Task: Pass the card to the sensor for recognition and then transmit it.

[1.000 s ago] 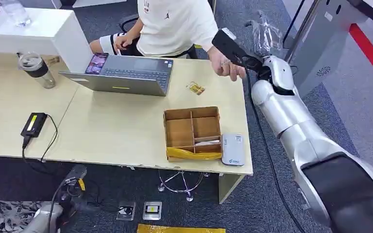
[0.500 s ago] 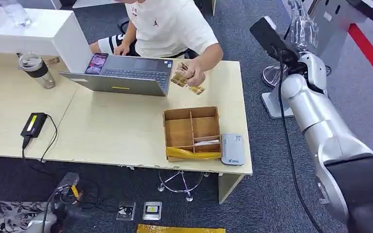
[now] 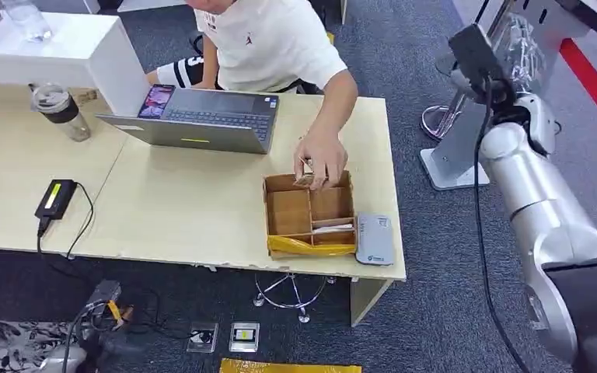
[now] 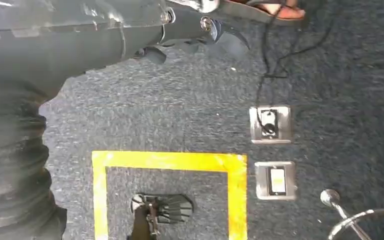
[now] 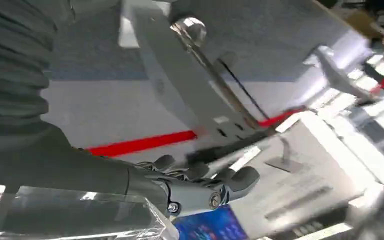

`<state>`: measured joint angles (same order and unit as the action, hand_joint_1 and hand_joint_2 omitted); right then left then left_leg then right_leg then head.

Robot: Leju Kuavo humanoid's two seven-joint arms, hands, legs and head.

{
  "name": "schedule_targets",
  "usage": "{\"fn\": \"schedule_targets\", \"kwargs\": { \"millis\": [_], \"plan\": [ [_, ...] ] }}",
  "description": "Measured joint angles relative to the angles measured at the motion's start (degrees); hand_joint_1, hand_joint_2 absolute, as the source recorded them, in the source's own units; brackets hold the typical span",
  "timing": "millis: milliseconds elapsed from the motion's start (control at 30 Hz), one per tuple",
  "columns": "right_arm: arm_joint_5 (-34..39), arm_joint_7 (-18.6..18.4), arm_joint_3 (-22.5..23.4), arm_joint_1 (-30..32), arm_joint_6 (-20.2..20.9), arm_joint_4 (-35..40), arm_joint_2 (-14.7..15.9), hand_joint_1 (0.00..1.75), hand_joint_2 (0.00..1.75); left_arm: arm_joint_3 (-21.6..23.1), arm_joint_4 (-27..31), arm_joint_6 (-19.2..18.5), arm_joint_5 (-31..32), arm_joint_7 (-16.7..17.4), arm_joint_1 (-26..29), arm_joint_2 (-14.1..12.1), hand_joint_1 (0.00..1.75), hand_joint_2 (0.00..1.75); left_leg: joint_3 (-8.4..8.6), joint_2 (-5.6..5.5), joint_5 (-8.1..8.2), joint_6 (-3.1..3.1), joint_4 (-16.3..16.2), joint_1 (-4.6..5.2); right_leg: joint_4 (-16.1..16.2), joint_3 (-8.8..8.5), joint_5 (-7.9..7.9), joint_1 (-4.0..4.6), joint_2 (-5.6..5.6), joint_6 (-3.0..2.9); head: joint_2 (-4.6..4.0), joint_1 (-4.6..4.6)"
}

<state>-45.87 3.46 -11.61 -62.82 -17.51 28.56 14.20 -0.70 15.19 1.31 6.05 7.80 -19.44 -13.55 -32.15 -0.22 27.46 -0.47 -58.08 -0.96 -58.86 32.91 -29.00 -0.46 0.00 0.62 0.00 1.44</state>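
A person's hand (image 3: 322,162) holds a small tan card (image 3: 305,181) over the far edge of the divided cardboard box (image 3: 308,214). The white card sensor (image 3: 374,238) lies flat against the box's right side, near the table's front edge. My right hand (image 3: 518,37) is raised far out to the right of the table, beside a grey stand; the right wrist view has its fingers (image 5: 240,178) loosely bent with nothing in them. My left hand (image 3: 64,357) hangs low over the floor, its dark fingers (image 4: 219,34) apart and holding nothing.
An open laptop (image 3: 202,118) with a phone (image 3: 155,101) leaning on it, a bottle (image 3: 59,111) and a black adapter (image 3: 54,198) with its cable sit on the table (image 3: 179,210). The grey stand (image 3: 459,148) is on the carpet to the right. Floor sockets (image 3: 243,336) and yellow tape (image 3: 288,367) lie below.
The person took the card at my right hand and carried it down to the cardboard box. My right arm swung out to the right, away from the table.
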Motion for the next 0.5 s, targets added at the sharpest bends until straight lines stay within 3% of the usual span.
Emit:
{"fn": "schedule_targets", "kwargs": {
  "millis": [133,267,367,500],
  "plan": [
    [11.9,-5.2,4.4,10.7,2.3,0.4,7.0,0.00,1.75,0.0,-0.1,-0.6,-2.1,0.0,2.0,-1.5,0.00,1.75,0.12,-0.15,0.15,0.05,0.0,-0.32,0.4,-0.38,-0.05,0.31,-0.18,0.00,0.00,-0.02],
    [23.6,-10.6,10.2,23.2,4.6,-2.0,12.2,0.00,1.75,-0.1,-0.4,-1.6,-3.7,0.0,3.9,-3.1,0.00,1.75,-0.05,-0.29,0.32,0.04,0.0,-0.41,0.4,-0.36,-0.14,0.39,-0.33,-0.03,0.00,0.00],
    [31.6,-15.3,15.2,33.5,7.4,-4.7,12.8,0.00,1.75,-0.1,-0.6,-1.7,-4.7,0.1,4.6,-3.8,0.00,1.75,-0.01,-0.44,0.49,-0.13,0.0,-0.59,0.4,-0.48,-0.31,0.56,-0.50,-0.24,0.00,0.02],
    [34.1,-17.4,19.4,41.9,8.2,-7.2,12.3,0.00,1.75,-0.1,-0.8,-1.5,-5.2,0.3,5.5,-4.5,0.00,1.75,-0.20,-0.52,0.50,-0.18,0.1,-0.52,0.3,-0.19,-0.37,0.49,-0.55,-0.34,0.00,-0.11]
  ]
}}
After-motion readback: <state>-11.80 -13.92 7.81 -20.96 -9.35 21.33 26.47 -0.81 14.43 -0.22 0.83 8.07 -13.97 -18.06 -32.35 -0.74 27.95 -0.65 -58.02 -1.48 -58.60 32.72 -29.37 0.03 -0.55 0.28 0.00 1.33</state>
